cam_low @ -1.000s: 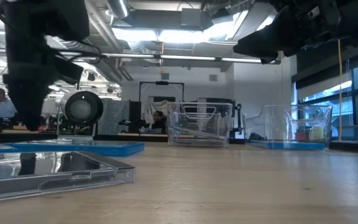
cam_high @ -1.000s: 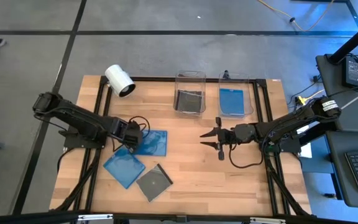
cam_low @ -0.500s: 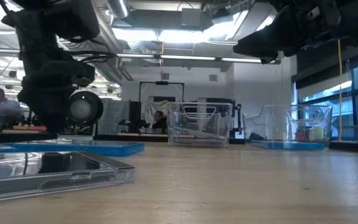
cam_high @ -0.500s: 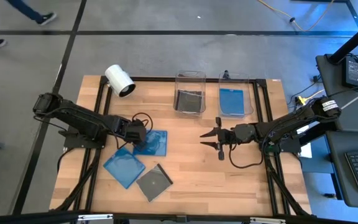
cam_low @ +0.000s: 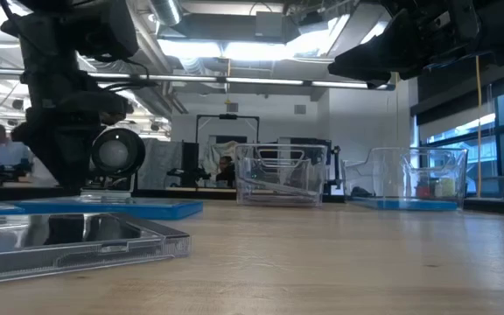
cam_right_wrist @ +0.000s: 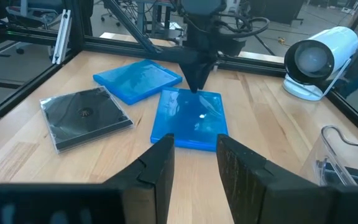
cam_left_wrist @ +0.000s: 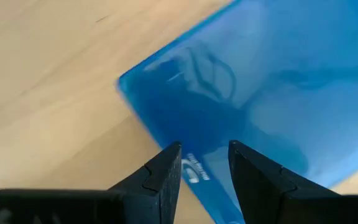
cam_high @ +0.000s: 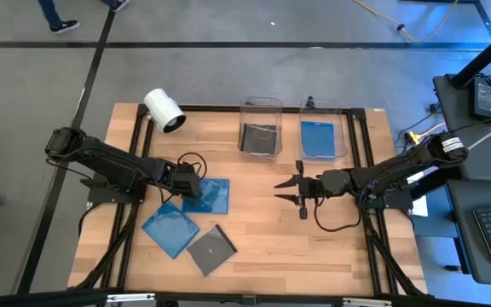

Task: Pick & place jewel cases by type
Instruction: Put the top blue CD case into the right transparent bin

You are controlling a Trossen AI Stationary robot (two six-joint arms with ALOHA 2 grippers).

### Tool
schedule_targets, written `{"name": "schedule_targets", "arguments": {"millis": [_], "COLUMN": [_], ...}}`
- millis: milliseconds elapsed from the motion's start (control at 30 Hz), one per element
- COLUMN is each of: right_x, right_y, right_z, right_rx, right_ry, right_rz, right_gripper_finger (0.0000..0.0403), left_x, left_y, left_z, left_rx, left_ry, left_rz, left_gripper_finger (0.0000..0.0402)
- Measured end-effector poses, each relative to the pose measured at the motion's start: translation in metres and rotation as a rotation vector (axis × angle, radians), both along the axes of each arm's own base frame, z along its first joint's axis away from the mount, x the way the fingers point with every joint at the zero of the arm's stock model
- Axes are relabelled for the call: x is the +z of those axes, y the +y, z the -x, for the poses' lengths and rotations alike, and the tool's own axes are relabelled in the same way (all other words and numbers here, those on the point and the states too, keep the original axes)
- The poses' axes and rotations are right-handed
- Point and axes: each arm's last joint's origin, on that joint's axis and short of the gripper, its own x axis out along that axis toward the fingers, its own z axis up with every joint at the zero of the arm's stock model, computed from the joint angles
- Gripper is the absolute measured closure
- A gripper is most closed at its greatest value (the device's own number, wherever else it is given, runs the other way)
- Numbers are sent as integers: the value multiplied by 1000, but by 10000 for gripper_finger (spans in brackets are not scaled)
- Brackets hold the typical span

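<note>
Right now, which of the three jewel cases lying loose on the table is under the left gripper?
The blue jewel case nearest the bins. The left gripper straddles its edge; the other blue case and grey case lie apart.

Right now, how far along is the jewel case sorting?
Done: one blue case in the right bin, dark cases in the left bin. In hand: left hand at a blue case. Left: another blue case, one dark case.
</note>
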Motion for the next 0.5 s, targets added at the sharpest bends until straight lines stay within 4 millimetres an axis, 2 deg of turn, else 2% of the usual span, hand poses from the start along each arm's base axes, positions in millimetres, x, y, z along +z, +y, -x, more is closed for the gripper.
{"name": "schedule_targets", "arguments": {"millis": [200, 500], "right_x": [0, 0], "right_y": [0, 0], "right_z": [0, 0], "right_rx": [0, -1], "right_ry": [0, 0], "right_rz": [0, -4], "right_gripper_finger": [279, 279], "left_x": [-1, -13], "left_y": [2, -1], "left_z": [3, -1], "left_rx": [84, 120], "left_ry": [20, 91], "left_rz": [-37, 39], "left_gripper_finger": [272, 272]}}
